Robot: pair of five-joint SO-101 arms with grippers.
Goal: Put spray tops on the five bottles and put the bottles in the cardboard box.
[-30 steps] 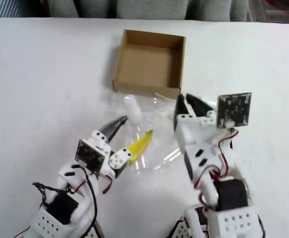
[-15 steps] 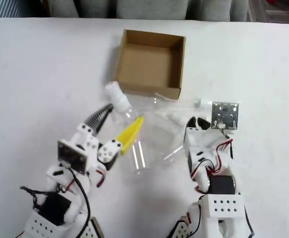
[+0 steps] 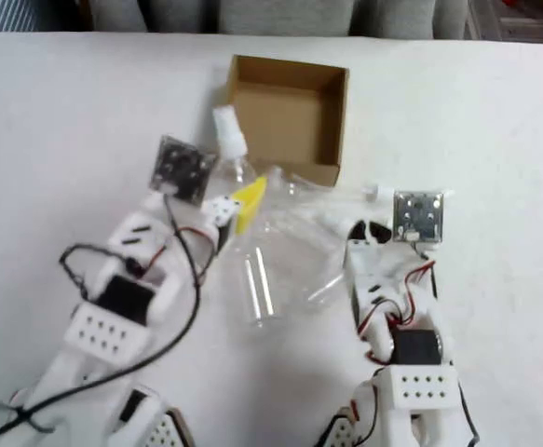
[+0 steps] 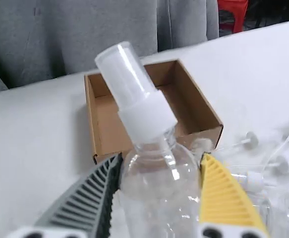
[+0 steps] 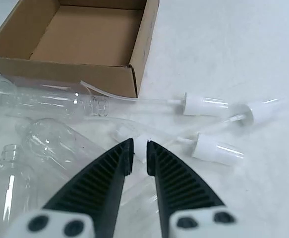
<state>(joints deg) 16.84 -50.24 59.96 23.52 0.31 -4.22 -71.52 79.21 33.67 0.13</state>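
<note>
My left gripper (image 4: pixel 161 158) is shut on a clear bottle (image 4: pixel 156 193) with a white spray top (image 4: pixel 134 94) on its neck. In the high view the left gripper (image 3: pixel 237 182) holds that bottle (image 3: pixel 238 169) tilted at the front left corner of the cardboard box (image 3: pixel 332 102). The box (image 4: pixel 104 129) is open with nothing inside. My right gripper (image 5: pixel 139 148) is shut with only a thin gap and nothing in it, above loose clear bottles (image 5: pixel 60 141). It sits to the front right of the box, right gripper (image 3: pixel 369 231).
Several uncapped bottles lie in front of the box, one along its front wall (image 5: pixel 40 101) and one nearer the arms (image 3: pixel 260 287). Loose spray tops (image 5: pixel 203 105) (image 5: pixel 218 151) with thin tubes lie right of them. Bare table surrounds the pile.
The left arm has swung up and toward the box, carrying the capped bottle to its front left corner. The right arm drew back and shut its fingers a second ago, then kept still.
</note>
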